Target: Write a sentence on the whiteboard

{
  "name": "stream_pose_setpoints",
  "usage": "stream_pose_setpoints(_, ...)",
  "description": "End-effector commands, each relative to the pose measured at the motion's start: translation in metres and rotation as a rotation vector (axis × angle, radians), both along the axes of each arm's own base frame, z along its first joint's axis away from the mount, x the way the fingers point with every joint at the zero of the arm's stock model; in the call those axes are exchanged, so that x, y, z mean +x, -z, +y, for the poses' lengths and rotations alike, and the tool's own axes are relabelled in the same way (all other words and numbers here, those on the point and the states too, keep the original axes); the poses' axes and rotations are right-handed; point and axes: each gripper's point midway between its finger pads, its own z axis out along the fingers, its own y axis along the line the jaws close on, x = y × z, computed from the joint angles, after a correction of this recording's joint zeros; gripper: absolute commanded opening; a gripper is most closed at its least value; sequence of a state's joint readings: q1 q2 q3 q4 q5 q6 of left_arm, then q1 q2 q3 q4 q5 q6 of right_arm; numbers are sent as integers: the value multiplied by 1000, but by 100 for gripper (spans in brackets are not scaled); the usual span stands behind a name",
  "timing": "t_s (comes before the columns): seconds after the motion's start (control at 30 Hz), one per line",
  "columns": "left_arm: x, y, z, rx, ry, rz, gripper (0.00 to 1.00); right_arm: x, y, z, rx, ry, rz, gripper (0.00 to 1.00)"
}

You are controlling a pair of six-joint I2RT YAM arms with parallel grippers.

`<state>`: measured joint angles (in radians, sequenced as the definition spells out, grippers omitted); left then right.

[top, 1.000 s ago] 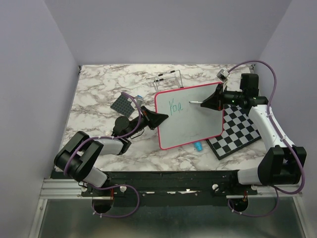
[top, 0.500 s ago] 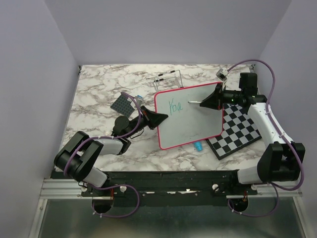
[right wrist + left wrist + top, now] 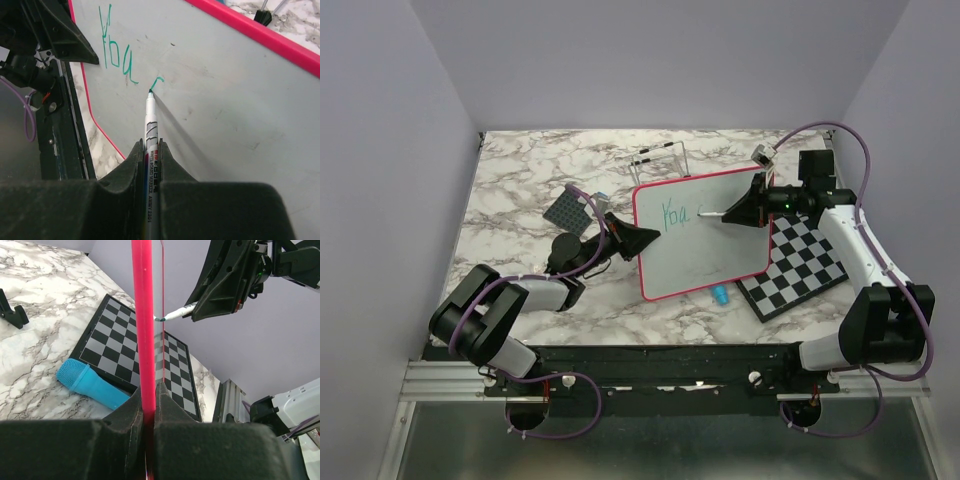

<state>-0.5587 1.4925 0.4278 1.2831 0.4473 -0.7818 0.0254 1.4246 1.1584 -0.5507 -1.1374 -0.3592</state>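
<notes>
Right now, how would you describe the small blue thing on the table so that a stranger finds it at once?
Start at the pink-framed whiteboard and go to its near edge. There, beside the checkered board, lies a small cylinder, the only bright blue thing.

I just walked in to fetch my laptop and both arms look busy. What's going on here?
The left hand is clamped on the pink-framed edge of the whiteboard, holding it up. The right hand grips a green-tipped marker with its tip on the board's face. The sentence is barely begun: three scrawly green letters, something like "You", plus the first stroke of another at the marker tip. A checkered board and a blue object lie nearby.
</notes>
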Motion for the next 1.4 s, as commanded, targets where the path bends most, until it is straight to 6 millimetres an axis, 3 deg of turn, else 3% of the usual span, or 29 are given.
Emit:
stream_pose_setpoints(0.0,-1,-5,-3,43,14,-100,0,-7,4,0,-16,-18,8,1)
stream_pose_setpoints(0.3,-1,-4,-3,50,13,-101,0,3,-5,-11,-35,47,-15,1)
stream_pose_setpoints(0.57,0,-2,-3,53,13,-98,0,-4,-35,-6,12,19,-71,1)
stream_pose_setpoints(0.67,-1,-2,-3,54,13,-97,0,2,-38,-17,12,64,-80,1)
stream_pose_setpoints(0.87,0,-1,-4,55,17,-98,0,10,-29,-29,-6,108,-64,0)
stream_pose_setpoints(1.37,-1,-2,-6,54,29,-103,0,20,-17,-29,-1,115,-31,1)
